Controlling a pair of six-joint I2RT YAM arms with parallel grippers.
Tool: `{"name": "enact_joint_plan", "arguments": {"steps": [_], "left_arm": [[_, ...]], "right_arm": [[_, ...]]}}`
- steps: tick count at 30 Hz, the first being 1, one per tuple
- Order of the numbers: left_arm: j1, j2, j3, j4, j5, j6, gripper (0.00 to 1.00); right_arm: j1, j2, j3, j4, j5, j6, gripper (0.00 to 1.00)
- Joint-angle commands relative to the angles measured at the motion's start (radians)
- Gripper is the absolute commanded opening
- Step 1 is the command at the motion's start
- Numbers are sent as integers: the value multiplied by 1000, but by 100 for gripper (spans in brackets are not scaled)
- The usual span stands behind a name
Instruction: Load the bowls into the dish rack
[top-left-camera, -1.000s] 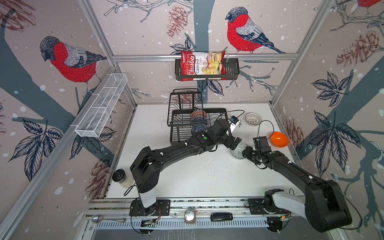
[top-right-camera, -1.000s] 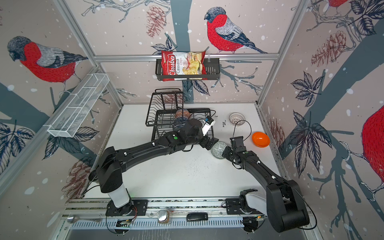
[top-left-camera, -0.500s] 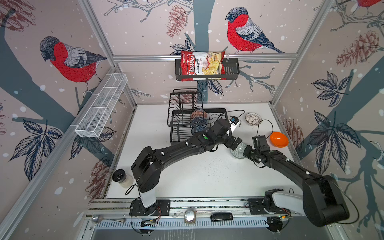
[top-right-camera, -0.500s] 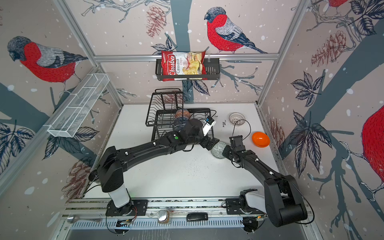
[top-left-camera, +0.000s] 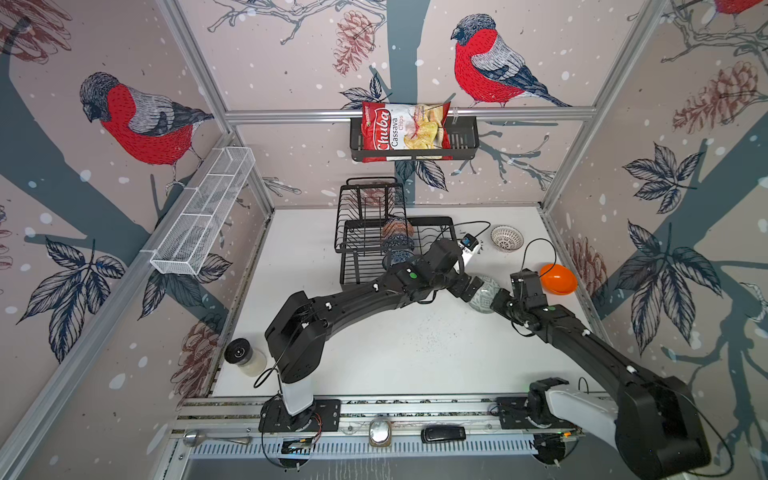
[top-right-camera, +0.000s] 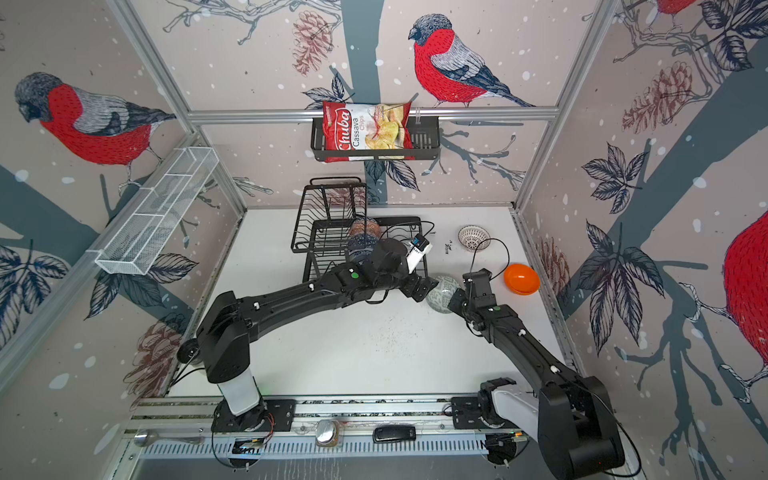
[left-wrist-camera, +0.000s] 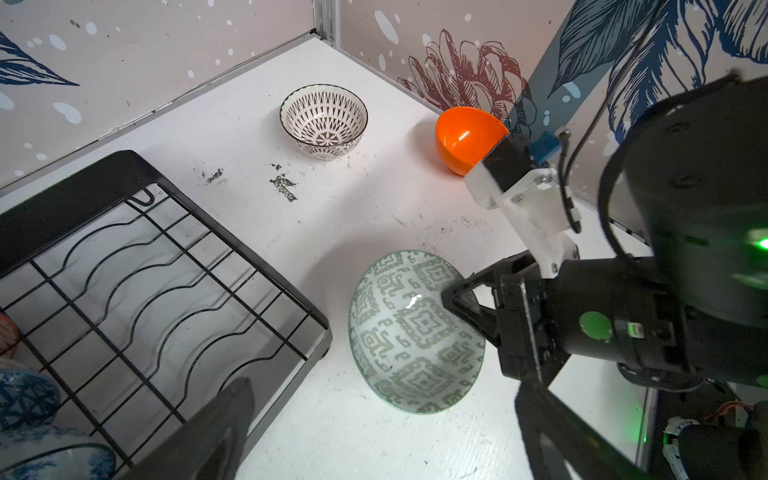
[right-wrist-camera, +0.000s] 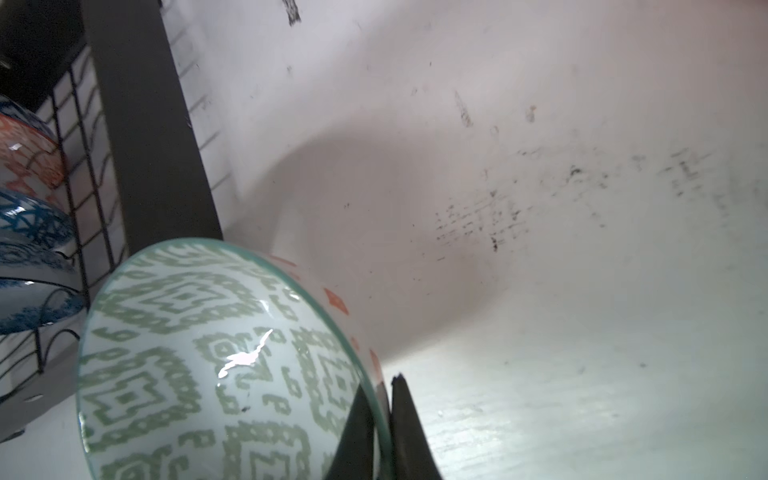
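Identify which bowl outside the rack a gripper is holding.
The grey-patterned bowl, its rim pinched by the right gripper; the lattice bowl and orange bowl sit untouched.

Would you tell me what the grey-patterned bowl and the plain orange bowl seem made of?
The grey-patterned bowl looks like glazed ceramic: glossy, with a sharp white glint. The plain orange bowl is likely plastic: uniform colour, softer sheen.

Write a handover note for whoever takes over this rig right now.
Right gripper shut on the rim of the grey-white bowl, which is tipped on its side beside the dish rack.
Left gripper open, empty, close to that bowl.
Done: orange-white bowl, blue triangle bowl, blue floral bowl in the rack.
To do: this bowl, then the white lattice bowl and plain orange bowl, both on the table.
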Motion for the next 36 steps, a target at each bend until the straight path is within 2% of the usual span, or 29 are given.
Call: {"name": "enact_joint_plan", "arguments": {"steps": [1,9,13,16,22,25,26,29,33,36], "left_arm": [[10,-10,-1,14,15,-23,98],[48,10,57,49,53,-168,97],[53,46,115,35,56,-230,92],[57,89,177,6,64,-254,82],[82,143,282,-24,56,-292,71],[83,161,324,-30,55,-300,59],[83,167,337,-33,53,-302,52],[83,181,360,-38,43,-313,45],[82,184,368,-24,42,-332,29],[82,182,368,-18,27,-337,25]], "right_arm": [[-1,-57,9,6,62,12,0],[-1,-145,70,1,109,20,0],[2,-149,128,15,103,31,0],[11,-141,169,40,98,46,0],[74,-116,274,32,154,67,0],[104,-112,309,32,193,77,0],[114,-109,317,31,204,83,0],[131,-105,344,24,234,104,0],[157,-105,360,38,283,119,0],[163,-108,359,48,312,130,0]]}}
